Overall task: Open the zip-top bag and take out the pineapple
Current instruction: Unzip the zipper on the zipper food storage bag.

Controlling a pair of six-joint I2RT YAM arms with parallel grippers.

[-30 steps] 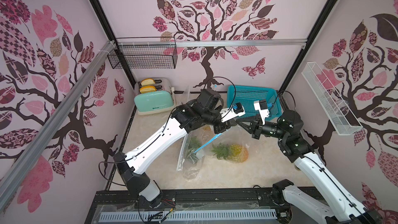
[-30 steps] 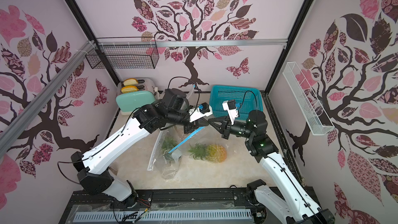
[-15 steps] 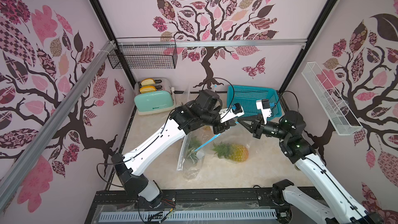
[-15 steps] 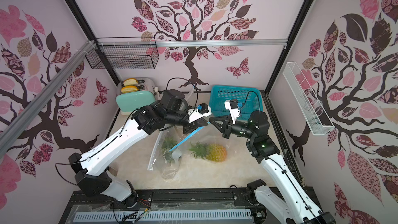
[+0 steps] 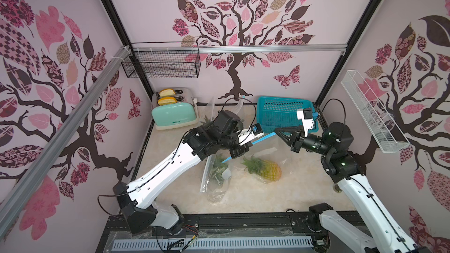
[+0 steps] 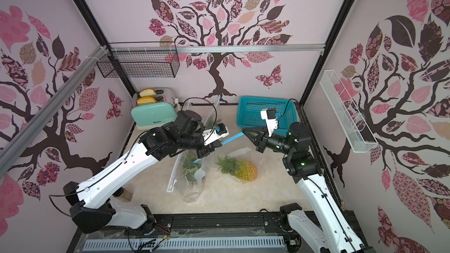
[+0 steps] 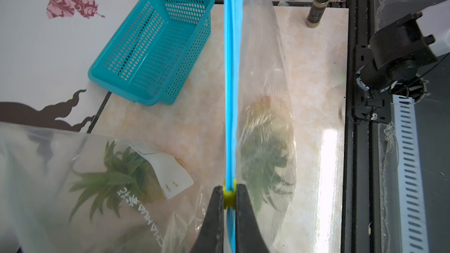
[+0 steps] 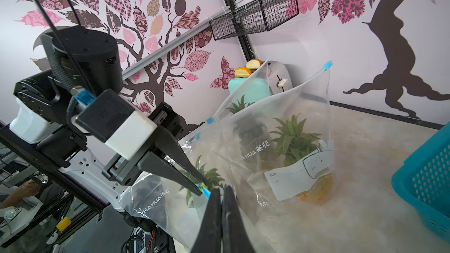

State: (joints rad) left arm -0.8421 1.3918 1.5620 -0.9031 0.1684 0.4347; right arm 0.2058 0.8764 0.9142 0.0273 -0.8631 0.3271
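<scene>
The zip-top bag [image 5: 266, 152] is clear, and its blue zip strip [image 5: 264, 139] is stretched taut between my two grippers. The pineapple [image 5: 266, 171] lies on its side inside it, low on the table, and appears blurred through the film in the left wrist view [image 7: 264, 139]. My left gripper [image 7: 229, 191] is shut on the yellow slider [image 7: 229, 194] riding the strip; in a top view the left gripper [image 5: 244, 149] is left of the pineapple. My right gripper [image 5: 277, 131] is shut on the bag's far end of the strip, and in the right wrist view its jaws [image 8: 222, 189] are pressed together on the film.
Another bagged pineapple [image 5: 216, 174] lies under my left arm, and a third bag [image 8: 294, 142] stands by the mint toaster [image 5: 173, 116]. A teal basket [image 5: 285, 114] sits at the back right. A small bottle [image 6: 125, 193] stands at the front left.
My left gripper has drawn back to the left with the slider while my right gripper has shifted slightly right and up. More blue strip shows between them.
</scene>
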